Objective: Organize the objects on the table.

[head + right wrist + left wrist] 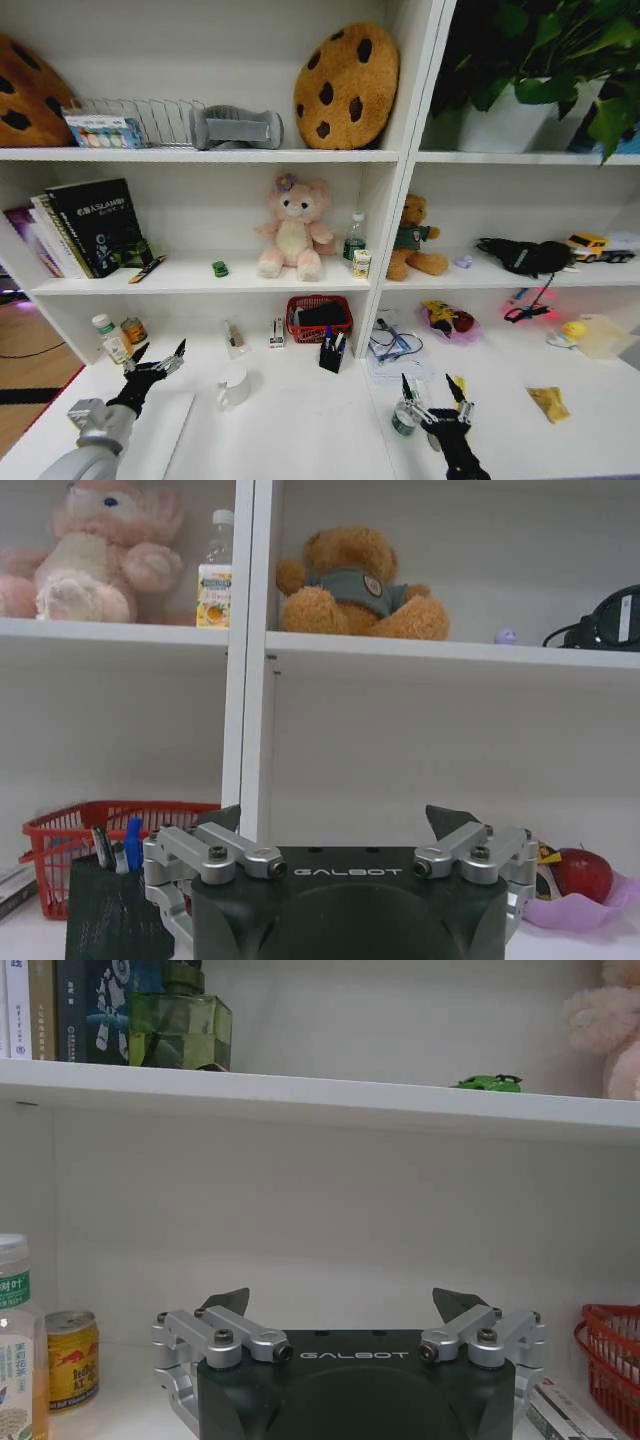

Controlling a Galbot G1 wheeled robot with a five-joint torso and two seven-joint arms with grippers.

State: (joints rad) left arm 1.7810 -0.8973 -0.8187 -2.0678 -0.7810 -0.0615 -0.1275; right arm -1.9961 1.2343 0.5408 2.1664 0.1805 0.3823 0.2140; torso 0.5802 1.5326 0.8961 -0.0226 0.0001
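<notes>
We see our left tool (158,362) and right tool (433,391) spread wide, gripping nothing, high over the tabletop (300,420). The black pen cup (331,353) stands by the red basket (318,318), the green toy car (220,268) sits on the shelf; our right arm is cut off below.

1. We see a smooth, matt white table top (300,420).
2. Ahead of our left gripper (343,1307), whose spread jaws have bare metal links on a matt black body, stands a glossy tin can (72,1357).
3. Beyond our right gripper (338,820), equally spread, sit a fuzzy brown plush bear (360,585) and a red mesh basket (60,845).
4. A rough-textured small black pen cup (105,920) stands beside those jaws.
</notes>
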